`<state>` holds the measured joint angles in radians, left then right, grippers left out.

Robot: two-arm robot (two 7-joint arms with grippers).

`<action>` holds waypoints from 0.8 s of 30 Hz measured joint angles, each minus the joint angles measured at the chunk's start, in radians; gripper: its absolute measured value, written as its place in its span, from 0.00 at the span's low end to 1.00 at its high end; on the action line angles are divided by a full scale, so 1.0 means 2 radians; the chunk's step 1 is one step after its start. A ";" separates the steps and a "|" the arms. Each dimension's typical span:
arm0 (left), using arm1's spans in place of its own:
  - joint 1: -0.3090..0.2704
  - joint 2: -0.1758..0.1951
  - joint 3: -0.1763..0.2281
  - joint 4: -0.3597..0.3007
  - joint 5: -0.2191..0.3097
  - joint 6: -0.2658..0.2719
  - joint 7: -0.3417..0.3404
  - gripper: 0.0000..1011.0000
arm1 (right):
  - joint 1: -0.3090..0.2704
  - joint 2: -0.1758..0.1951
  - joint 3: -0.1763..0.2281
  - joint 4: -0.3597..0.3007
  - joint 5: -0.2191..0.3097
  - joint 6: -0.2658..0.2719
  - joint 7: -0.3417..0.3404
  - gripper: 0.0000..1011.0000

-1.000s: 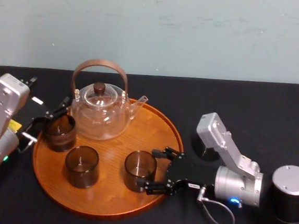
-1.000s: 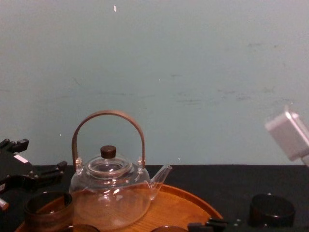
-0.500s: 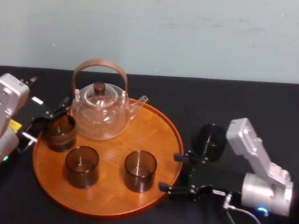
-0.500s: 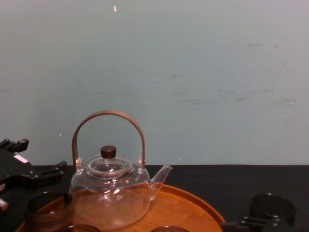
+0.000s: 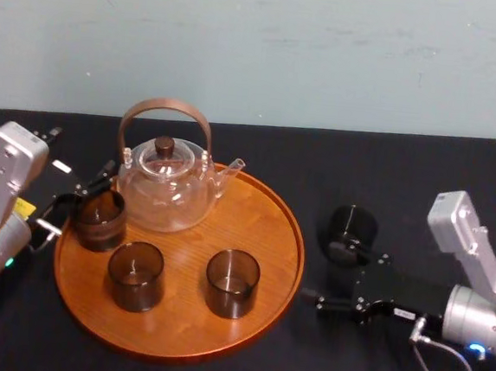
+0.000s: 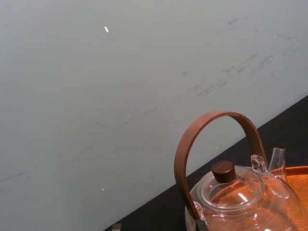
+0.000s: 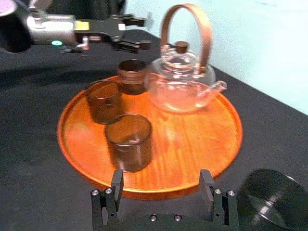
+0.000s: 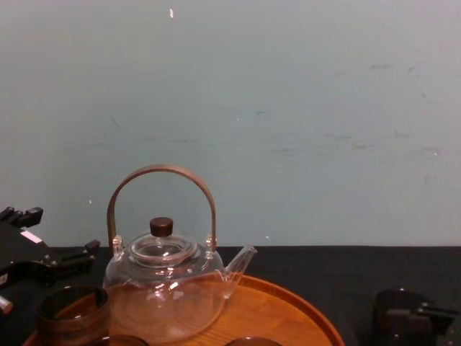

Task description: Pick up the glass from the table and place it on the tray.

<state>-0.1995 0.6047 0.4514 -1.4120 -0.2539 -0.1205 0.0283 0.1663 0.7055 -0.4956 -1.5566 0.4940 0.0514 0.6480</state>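
Note:
On the black table point(image 5: 423, 175) lies the round orange-brown tray point(image 5: 266, 230). It bears a glass teapot point(image 5: 165, 187) and three dark glasses: one at the left point(image 5: 100, 219), one at the front point(image 5: 135, 275), one at the front right point(image 5: 232, 282). Another dark glass point(image 5: 351, 227) stands on the table right of the tray. My right gripper point(image 5: 326, 270) is open and empty, just off the tray's right rim and beside that glass. In the right wrist view its fingers point(image 7: 115, 185) are spread before the front-right glass point(image 7: 129, 142). My left gripper point(image 5: 86, 196) stands open by the left glass.
The teapot's tall brown handle point(image 8: 162, 173) rises at the back of the tray point(image 8: 295, 306). A pale wall closes off the far side of the table. Black table top lies bare at the back right, beyond the glass on the table point(image 8: 403, 303).
My right gripper has pulled back to the right, away from the front-right glass and off the tray. That glass stays standing on the tray. The left arm has not moved.

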 joint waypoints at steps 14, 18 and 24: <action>0.000 0.000 0.000 0.000 0.000 0.000 0.000 0.99 | -0.013 0.003 0.041 0.003 0.007 0.007 -0.034 0.99; 0.000 0.000 0.000 0.000 0.000 0.000 0.000 0.99 | -0.016 0.003 0.052 0.001 0.009 0.004 -0.038 0.99; 0.000 0.000 0.000 0.000 0.000 0.000 0.000 0.99 | -0.021 0.004 0.069 -0.004 0.012 0.000 -0.046 0.99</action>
<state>-0.1995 0.6047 0.4514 -1.4120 -0.2539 -0.1206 0.0283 0.1246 0.7130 -0.3568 -1.5645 0.5173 0.0517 0.5561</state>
